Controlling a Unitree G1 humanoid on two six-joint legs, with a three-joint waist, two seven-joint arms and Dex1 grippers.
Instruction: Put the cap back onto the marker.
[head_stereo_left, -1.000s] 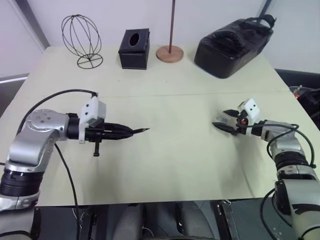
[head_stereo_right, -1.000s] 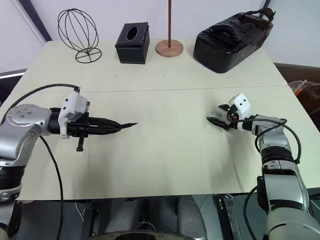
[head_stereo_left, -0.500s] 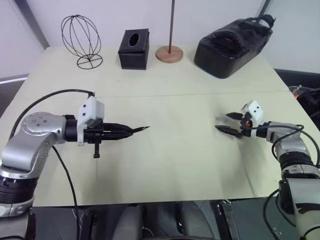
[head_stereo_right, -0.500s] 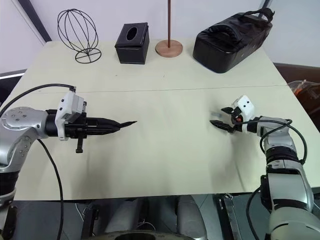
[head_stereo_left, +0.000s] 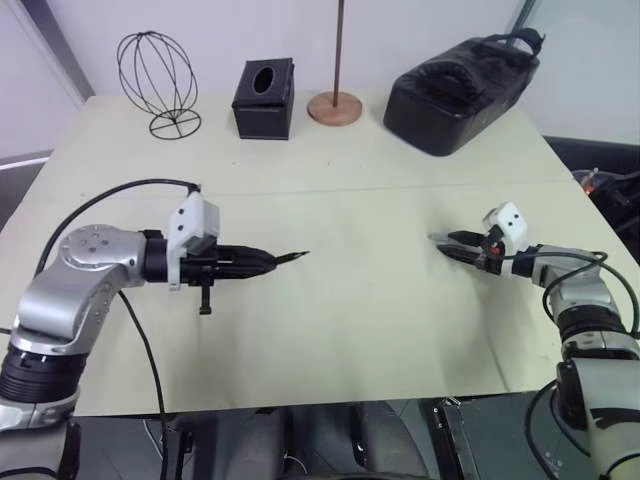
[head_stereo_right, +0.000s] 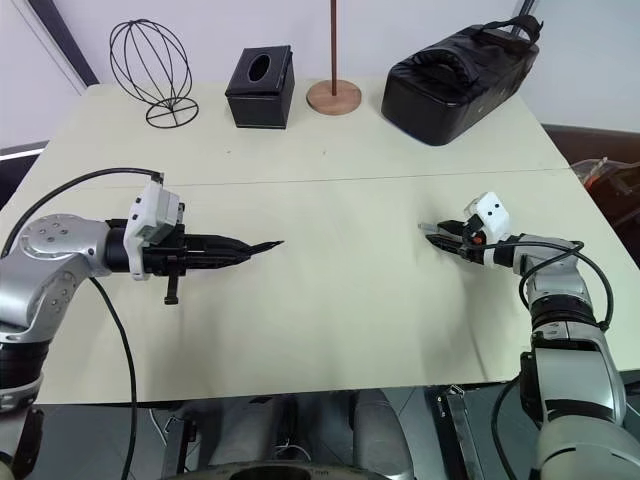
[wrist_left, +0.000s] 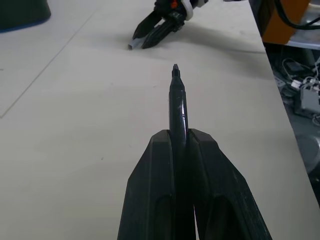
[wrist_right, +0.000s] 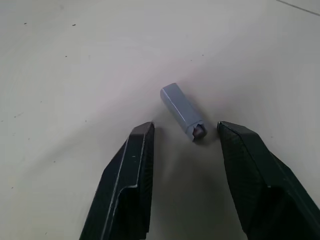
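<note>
- No brand, label or legible writing on anything in view.
- Left gripper clamped tight on the marker, held above the table at its left half; arm bent at the elbow, forearm running across the body, fingers aimed toward the right and slightly downward.
- Marker gripped by its rear portion, front half jutting past the fingertips, uncapped tip leading, pointed across the tabletop toward the right gripper.
- Right gripper low at the table's right side, arm reaching forward, fingers aimed leftward and a little down, tips close to the surface.
- Right fingers partly parted, a moderate gap between them, nothing clamped.
- Cap lying on its side on the table, just ahead of the right fingertips and in line with the gap between them, open end turned toward the gripper; touching neither finger in the right wrist view.
- Cap and marker tip well apart, bare tabletop between.
- Along the far edge, left to right: wire globe stand, black tissue box, wooden rod on a round base, black bag.
</note>
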